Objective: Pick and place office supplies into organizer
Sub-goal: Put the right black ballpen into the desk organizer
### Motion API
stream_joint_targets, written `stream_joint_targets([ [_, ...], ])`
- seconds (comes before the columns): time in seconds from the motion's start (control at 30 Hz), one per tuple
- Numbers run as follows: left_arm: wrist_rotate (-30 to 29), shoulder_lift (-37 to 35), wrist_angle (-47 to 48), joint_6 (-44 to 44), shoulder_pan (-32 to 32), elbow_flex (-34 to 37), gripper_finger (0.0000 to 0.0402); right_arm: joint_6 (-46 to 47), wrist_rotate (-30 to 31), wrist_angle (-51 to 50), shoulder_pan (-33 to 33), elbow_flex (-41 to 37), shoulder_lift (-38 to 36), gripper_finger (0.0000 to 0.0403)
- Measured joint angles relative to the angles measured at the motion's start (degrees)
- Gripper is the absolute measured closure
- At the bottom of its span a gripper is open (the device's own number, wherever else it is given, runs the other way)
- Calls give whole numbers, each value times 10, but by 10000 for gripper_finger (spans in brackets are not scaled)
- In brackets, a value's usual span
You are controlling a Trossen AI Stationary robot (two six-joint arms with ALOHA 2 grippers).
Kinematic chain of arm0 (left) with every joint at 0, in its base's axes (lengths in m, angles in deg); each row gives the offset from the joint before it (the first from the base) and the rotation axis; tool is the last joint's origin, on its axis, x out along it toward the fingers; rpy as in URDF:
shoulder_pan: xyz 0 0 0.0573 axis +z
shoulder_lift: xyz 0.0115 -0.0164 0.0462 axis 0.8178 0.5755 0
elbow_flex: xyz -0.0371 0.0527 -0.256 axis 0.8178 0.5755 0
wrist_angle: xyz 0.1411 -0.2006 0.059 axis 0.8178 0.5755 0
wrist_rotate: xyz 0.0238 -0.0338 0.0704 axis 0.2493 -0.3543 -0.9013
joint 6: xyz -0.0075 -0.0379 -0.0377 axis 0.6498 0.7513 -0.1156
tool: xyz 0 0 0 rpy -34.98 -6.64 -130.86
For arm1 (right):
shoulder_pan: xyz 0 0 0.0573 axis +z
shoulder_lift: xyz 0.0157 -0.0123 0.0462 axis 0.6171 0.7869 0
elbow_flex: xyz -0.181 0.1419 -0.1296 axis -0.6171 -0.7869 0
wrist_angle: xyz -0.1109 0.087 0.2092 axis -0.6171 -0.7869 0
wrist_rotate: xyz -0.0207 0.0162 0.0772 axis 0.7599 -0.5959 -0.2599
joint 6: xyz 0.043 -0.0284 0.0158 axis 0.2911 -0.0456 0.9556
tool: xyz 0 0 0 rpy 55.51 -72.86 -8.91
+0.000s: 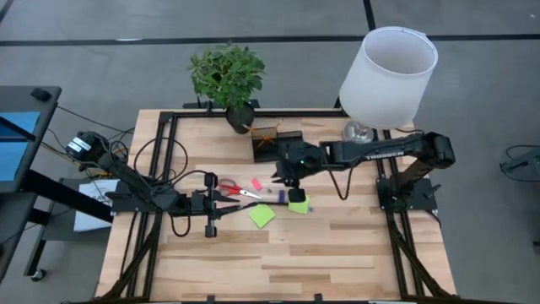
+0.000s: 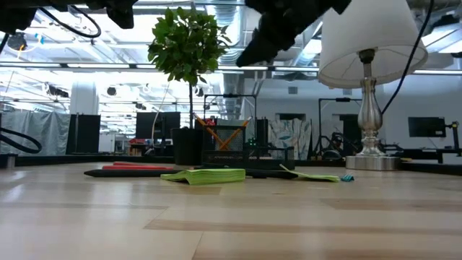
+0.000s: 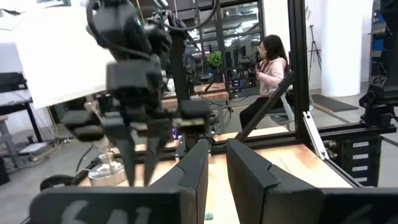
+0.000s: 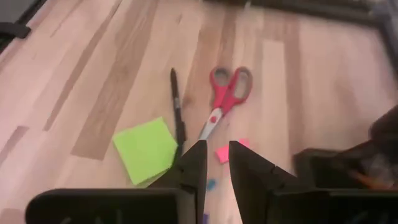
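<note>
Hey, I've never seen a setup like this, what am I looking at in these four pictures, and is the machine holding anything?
It is a robot with two dark arms at a wooden table, each ending in a two-finger gripper. One picture looks straight down from above, one looks level across the tabletop, and the other two come from cameras on the arms' wrists.

On the table lie red-handled scissors, a black pen, two lime-green sticky-note pads and a small pink piece. At the back stand a dark organizer with orange pencils in it, a potted plant and a lamp.

The left gripper waits beside the scissors. The right gripper hangs above the supplies. Both have their fingers nearly together, and neither holds anything. A person sits in the room behind.
</note>
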Motion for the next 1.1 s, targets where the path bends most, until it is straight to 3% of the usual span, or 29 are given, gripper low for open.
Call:
stream_joint_targets([
  [0.13, 0, 0, -8, -11, 0, 0, 350, 33, -1, 44, 14, -48, 19, 341],
  [0.47, 2, 0, -7, -20, 0, 0, 350, 86, 8, 316, 27, -154, 77, 341],
  [0.83, 2, 0, -6, -19, 0, 0, 350, 139, 17, 484, 38, -213, 163, 341],
  [1.1, 1, 0, -6, -19, 0, 0, 350, 141, 19, 536, 45, -211, 209, 341],
])
